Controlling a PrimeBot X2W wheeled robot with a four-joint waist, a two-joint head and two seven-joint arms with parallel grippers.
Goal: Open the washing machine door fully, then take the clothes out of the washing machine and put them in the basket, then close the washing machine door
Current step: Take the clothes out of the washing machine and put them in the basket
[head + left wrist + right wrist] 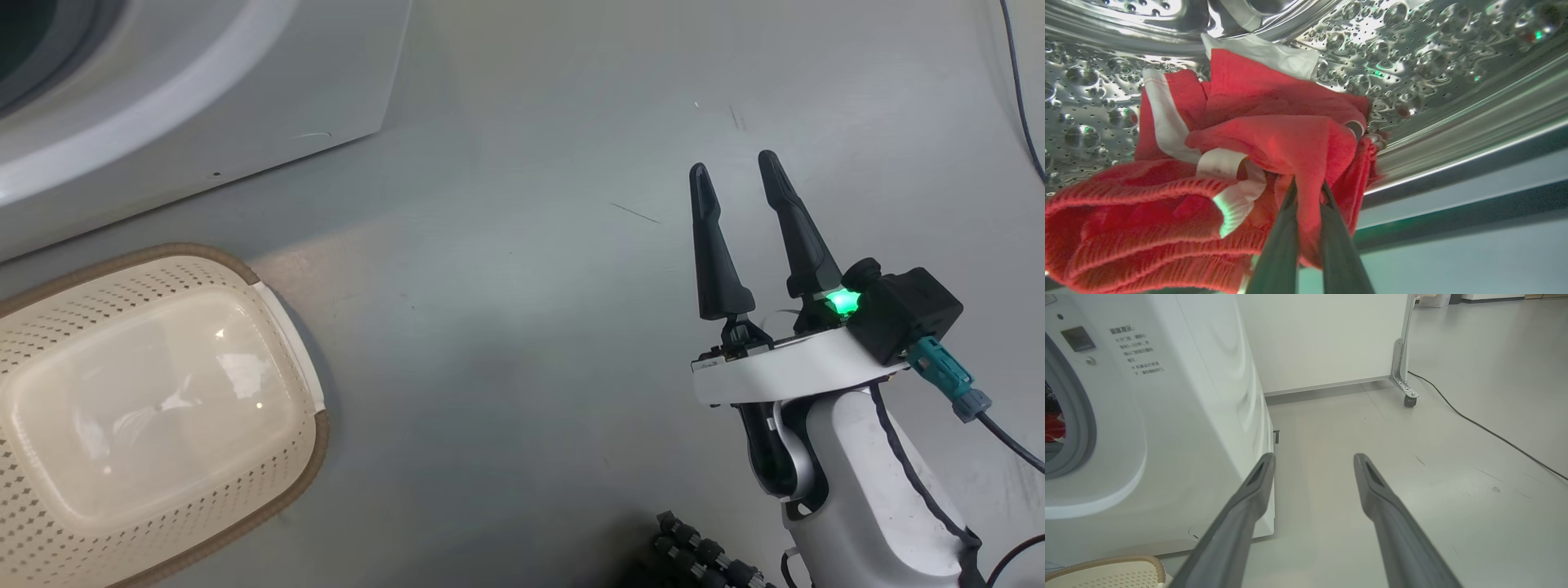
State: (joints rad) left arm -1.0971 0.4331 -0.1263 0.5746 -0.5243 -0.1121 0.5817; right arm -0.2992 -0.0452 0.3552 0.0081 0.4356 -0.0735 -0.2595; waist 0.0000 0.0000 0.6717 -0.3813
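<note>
Snugly between the left gripper's [1308,185] jaws, the clothes [1274,134].

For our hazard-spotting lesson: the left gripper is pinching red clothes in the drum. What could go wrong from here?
1. The left gripper pinches just one narrow fold of the clothes, so they might slip free.
2. The loose bulk hanging beside the fingers may catch on the drum lip as it comes out.
</note>
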